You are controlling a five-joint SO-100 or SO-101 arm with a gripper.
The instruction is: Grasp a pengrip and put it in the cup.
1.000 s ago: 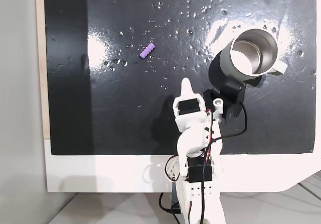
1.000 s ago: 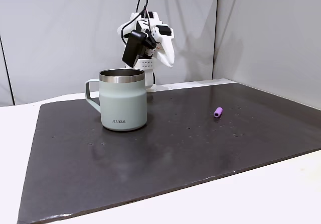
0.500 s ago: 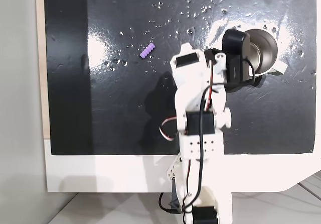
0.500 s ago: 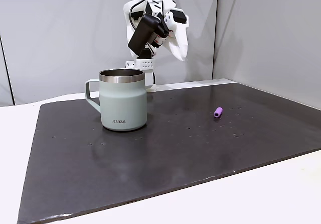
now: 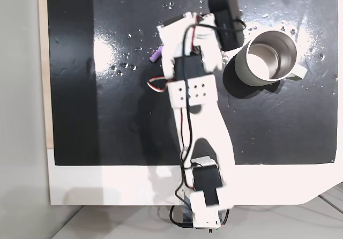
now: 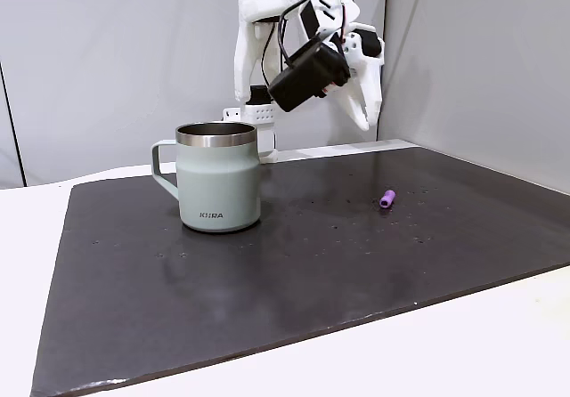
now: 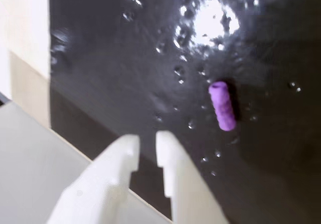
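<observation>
Stretched out from its base at the near edge of the surface (image 5: 80, 142) in a fixed view from above, white arm (image 5: 195, 126) reaching up the frame over the black mat (image 5: 123, 121). Forearm angled slightly leftward, wrist section with its black camera housing (image 5: 225, 11) bent across toward the upper right, just beside the cup's rim. From the side in a fixed view, raised high: upper links (image 6: 254, 41) folded up behind the cup, wrist tipped forward and downward, white fingers (image 6: 365, 103) pointing down toward the mat, well clear of it.

Pincer (image 7: 146, 143) seen from the wrist view entering from the bottom edge: two white fingertips close together with only a narrow slit between them, nothing held. Hovering above the dark mat, aimed up the frame.

Pengrip (image 7: 222, 105) lying on its side on the mat in the wrist view, up and to the right of the fingertips, apart from them, among small glinting specks. In the fixed view from above, only a purple end (image 5: 157, 54) peeking out at the left edge of the arm. From the side, resting alone on the mat (image 6: 387, 199), right of the cup and well apart from it.

Cup (image 5: 268, 57) upright on the mat, steel inside showing, handle toward the right in the view from above; pale grey-green wall (image 6: 219, 183) with handle to the left in the side view.
</observation>
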